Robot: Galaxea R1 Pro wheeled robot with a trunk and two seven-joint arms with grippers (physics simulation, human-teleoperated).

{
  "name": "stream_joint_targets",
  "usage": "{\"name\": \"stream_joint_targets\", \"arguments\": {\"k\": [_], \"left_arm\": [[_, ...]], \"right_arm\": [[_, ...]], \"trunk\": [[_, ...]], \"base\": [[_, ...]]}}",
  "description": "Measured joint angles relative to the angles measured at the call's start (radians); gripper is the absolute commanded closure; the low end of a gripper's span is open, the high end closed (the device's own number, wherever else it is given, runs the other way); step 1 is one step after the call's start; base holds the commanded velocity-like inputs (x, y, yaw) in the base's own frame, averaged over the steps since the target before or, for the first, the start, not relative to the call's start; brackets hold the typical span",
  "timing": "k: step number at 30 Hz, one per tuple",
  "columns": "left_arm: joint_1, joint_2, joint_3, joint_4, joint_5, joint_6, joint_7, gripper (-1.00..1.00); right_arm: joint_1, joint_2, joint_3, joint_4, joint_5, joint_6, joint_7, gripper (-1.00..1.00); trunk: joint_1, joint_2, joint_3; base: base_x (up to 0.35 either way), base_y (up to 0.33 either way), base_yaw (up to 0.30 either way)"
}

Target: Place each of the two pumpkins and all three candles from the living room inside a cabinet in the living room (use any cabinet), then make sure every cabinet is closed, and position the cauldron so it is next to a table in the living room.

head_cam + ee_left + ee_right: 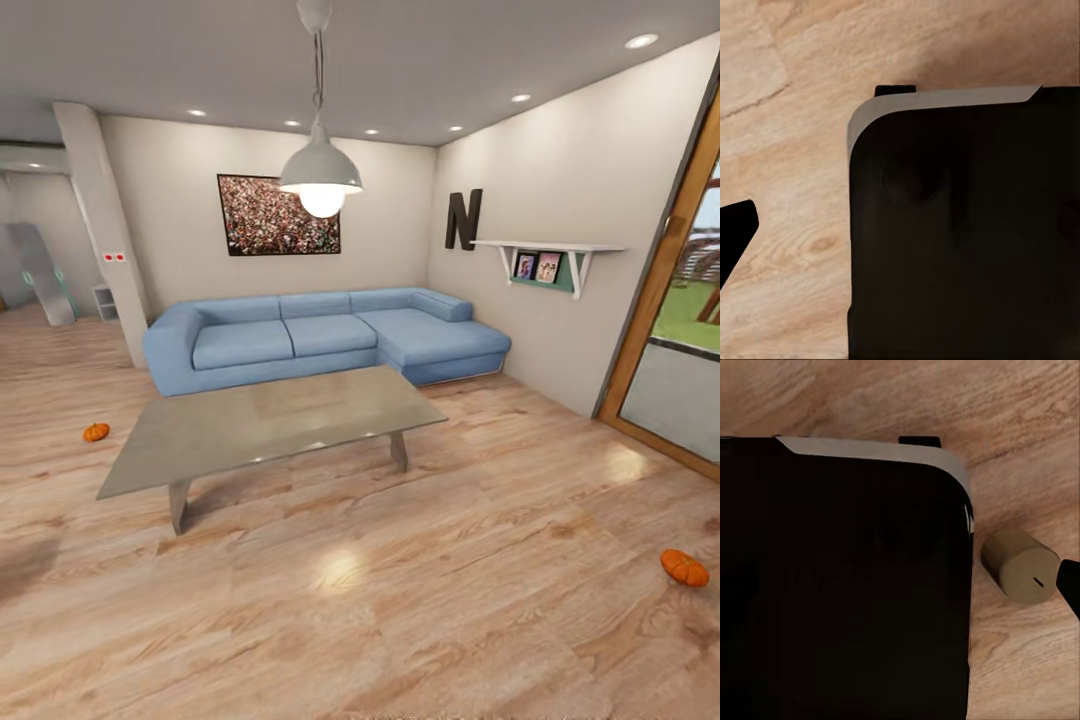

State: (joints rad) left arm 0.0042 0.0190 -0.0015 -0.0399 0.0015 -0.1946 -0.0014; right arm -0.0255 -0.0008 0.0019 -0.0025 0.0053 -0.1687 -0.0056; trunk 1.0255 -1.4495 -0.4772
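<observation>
Two orange pumpkins lie on the wood floor. One pumpkin (96,432) is left of the grey table (270,420), the other pumpkin (684,567) far to the right near the glass door. A pale stubby candle (1020,564) lies on the floor right beside my black base (840,585). Of my right gripper, a black fingertip (1071,585) shows just past that candle. In the left wrist view one black fingertip (735,232) hangs over bare floor beside the base (960,225). Neither view shows how the jaws stand.
A blue corner sofa (320,340) stands behind the table against the far wall. A pendant lamp (320,180) hangs above. A glass door (680,330) and a wall shelf (548,258) are on the right, a pillar (105,230) on the left. Wood floor stretches between me and the table.
</observation>
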Motion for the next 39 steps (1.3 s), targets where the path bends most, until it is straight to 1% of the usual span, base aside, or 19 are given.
{"name": "stream_joint_targets", "arguments": {"k": [4,8,22,39], "left_arm": [[0.000,0.001,-0.001,0.000,0.000,0.000,0.000,-1.00],[0.000,0.001,-0.002,0.000,0.000,0.000,0.000,-1.00],[0.000,0.002,-0.005,0.000,-0.001,0.000,0.000,-1.00],[0.000,0.002,-0.006,0.000,-0.005,0.000,0.000,-1.00]], "right_arm": [[0.000,0.000,0.000,0.000,0.000,-0.013,0.000,-1.00],[0.000,0.000,0.000,0.000,0.000,-0.030,0.000,-1.00],[0.000,0.001,0.000,0.000,0.000,-0.035,0.000,-1.00],[0.000,0.001,0.000,0.000,-0.001,-0.035,0.000,-1.00]], "trunk": [[0.000,0.000,0.000],[0.000,0.000,0.000],[0.000,0.000,0.000],[0.000,0.000,0.000]], "base": [[-0.209,0.206,0.241],[-0.049,0.135,0.244],[-0.022,0.009,0.244],[-0.273,0.098,0.244]]}}
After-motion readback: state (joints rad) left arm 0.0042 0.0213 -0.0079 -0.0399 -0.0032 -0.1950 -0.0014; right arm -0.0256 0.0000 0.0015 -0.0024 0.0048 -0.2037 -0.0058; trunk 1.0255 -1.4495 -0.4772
